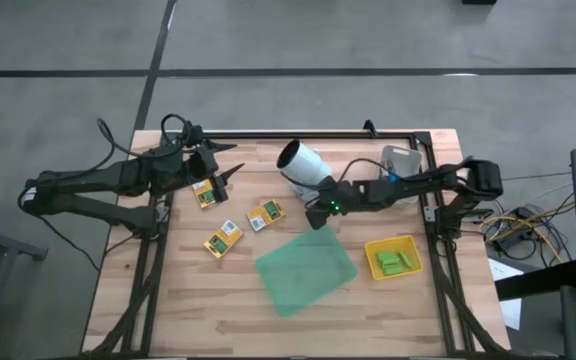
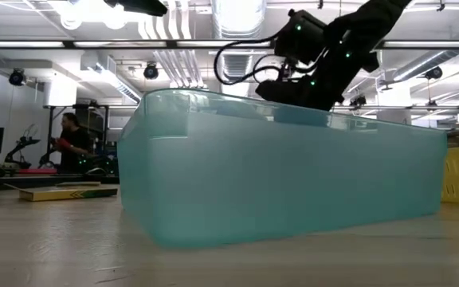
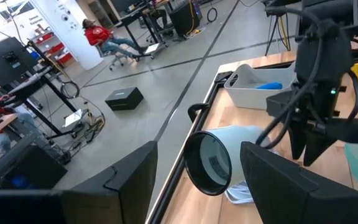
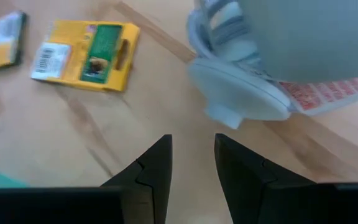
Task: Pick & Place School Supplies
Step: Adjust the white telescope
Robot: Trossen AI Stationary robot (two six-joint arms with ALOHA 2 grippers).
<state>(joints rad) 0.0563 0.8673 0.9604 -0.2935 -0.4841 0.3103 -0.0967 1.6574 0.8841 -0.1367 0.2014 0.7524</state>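
Green tray (image 1: 305, 271), right gripper (image 1: 315, 217) open beside it, empty

Lab: ceiling ducts (image 2: 237, 20), workbenches (image 3: 17, 87)

No word or number can actually be read anywhere. The flat yellow-and-green printed packet (image 4: 84, 55) at the upper left of the right wrist view carries a white barcode patch and a green panel, its lettering illegible. The red-and-white printed label strip (image 4: 328, 92) under the pale blue-grey container (image 4: 291, 37) at right is likewise unreadable.
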